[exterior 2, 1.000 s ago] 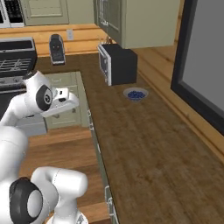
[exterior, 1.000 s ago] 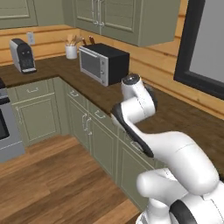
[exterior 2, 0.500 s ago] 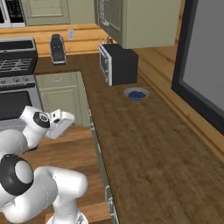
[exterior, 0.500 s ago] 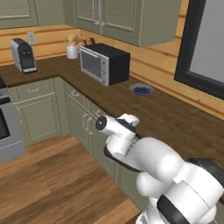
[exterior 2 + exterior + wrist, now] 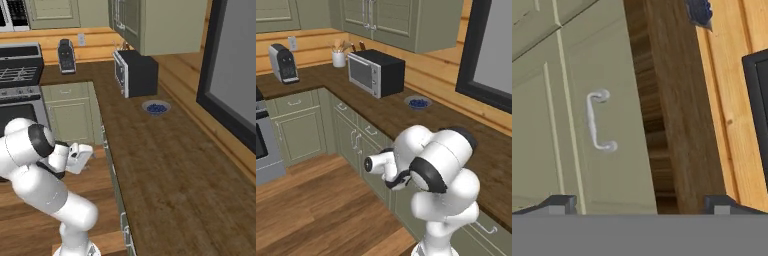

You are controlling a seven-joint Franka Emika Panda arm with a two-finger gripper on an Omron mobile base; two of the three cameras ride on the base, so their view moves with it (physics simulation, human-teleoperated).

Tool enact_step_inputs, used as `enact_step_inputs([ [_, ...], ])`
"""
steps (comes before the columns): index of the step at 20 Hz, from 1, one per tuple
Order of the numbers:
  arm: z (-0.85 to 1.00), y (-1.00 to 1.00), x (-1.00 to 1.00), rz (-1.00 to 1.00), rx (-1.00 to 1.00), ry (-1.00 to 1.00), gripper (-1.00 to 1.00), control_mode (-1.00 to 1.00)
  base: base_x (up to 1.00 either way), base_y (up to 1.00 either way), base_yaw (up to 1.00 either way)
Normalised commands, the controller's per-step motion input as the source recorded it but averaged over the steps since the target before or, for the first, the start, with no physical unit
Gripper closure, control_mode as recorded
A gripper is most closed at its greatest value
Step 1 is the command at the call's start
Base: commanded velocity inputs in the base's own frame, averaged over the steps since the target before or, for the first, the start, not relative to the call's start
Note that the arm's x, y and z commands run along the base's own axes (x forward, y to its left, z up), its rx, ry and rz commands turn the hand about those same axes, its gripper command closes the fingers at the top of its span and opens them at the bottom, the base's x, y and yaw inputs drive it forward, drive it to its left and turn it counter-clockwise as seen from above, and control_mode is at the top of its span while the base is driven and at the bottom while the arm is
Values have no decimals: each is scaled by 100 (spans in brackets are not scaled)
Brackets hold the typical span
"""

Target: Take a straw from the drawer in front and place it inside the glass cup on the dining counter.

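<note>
My gripper is open, its two dark fingertips spread wide with nothing between them. It faces a shut sage-green drawer just below the edge of the dark wood worktop. The drawer's small silver bar handle sits a little left of the gripper's centre line and some way ahead. My white hand hangs low in front of the cabinet fronts, and also appears beside them in the right base view. The straw is hidden. The glass cup and the dining counter are out of view.
On the worktop stand a black microwave, a blue bowl, a coffee machine and a utensil holder. A stove is at the left. Open wood floor lies before the cabinets.
The arm has folded down from above the worktop edge to the level of the cabinet fronts. The hand has sunk and now points at a drawer front. The gripper stays open.
</note>
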Motion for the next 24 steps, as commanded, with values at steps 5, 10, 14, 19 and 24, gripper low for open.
enact_step_inputs([
  [5, -53, 0, 50, -21, -23, 0, -100, -100, 0, 0, 0],
  [10, -54, 0, 42, -16, -21, 0, -100, -100, 0, 0, 0],
  [14, -49, -11, 45, -12, -16, 0, -100, -100, 0, 0, 0],
  [19, -34, -23, 49, -3, -6, 1, -100, -100, 0, 0, 0],
  [24, -24, -38, 45, 5, 2, 5, -100, -100, 0, 0, 0],
])
